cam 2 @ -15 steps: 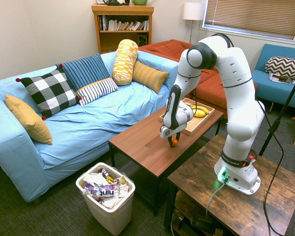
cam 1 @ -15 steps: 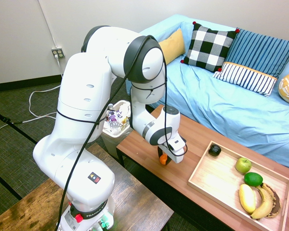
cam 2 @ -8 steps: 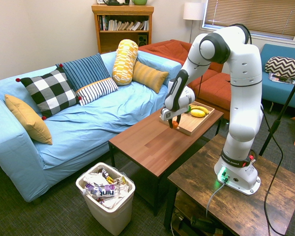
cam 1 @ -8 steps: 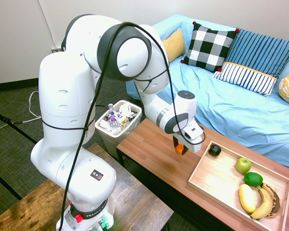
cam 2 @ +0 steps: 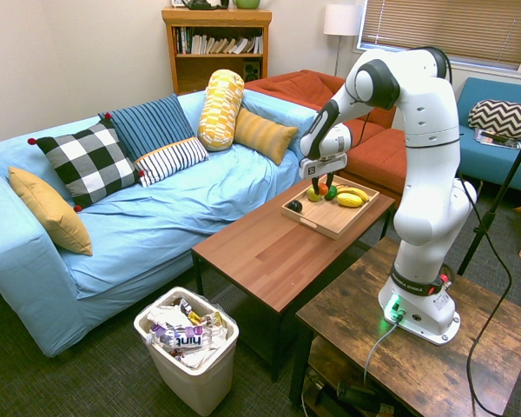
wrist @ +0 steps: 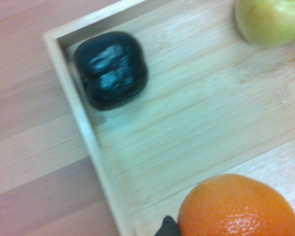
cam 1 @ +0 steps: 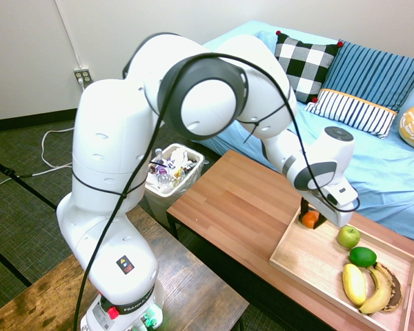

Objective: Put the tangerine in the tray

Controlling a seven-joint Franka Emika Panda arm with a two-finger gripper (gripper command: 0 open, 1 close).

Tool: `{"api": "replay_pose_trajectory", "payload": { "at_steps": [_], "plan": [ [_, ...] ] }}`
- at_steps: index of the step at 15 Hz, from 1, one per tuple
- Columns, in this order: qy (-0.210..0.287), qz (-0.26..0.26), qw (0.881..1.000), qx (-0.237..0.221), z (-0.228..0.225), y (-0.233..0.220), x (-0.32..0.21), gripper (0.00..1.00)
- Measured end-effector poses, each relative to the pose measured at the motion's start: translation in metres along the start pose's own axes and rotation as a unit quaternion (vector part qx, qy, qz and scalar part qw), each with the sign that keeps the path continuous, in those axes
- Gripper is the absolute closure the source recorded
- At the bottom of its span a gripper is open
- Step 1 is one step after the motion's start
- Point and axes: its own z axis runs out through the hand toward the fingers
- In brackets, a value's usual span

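Observation:
My gripper [cam 1: 311,219] is shut on the tangerine [cam 1: 308,219], a small bright orange fruit, and holds it well above the left end of the light wooden tray [cam 1: 310,261]. In the wrist view the tangerine [wrist: 238,206] fills the lower right, with the tray's floor and rim [wrist: 83,132] beneath it. From the second exterior view the gripper [cam 2: 321,187] hangs over the tray [cam 2: 326,219] on the coffee table.
Inside the tray lie a green apple [cam 1: 348,236], a lime [cam 1: 363,256], bananas [cam 1: 371,286] and a dark round fruit [wrist: 110,69] in its corner. The tray rests on the brown coffee table [cam 1: 234,200]. Behind stands a blue sofa [cam 1: 345,152]; a bin [cam 1: 169,172] stands left.
The arm has carried the tangerine along the table, from its near end to over the tray's left end. The fruit in the tray has not moved.

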Motion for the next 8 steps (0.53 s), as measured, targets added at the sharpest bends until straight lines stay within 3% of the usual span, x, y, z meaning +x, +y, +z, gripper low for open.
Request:
{"api": "replay_pose_trajectory", "payload": {
  "at_steps": [4,8],
  "plan": [
    [-0.006,0.024,0.999,-0.023,0.047,-0.001,0.046,1.00],
    [-0.020,0.029,0.999,-0.040,0.087,0.006,0.054,1.00]
  ]
}}
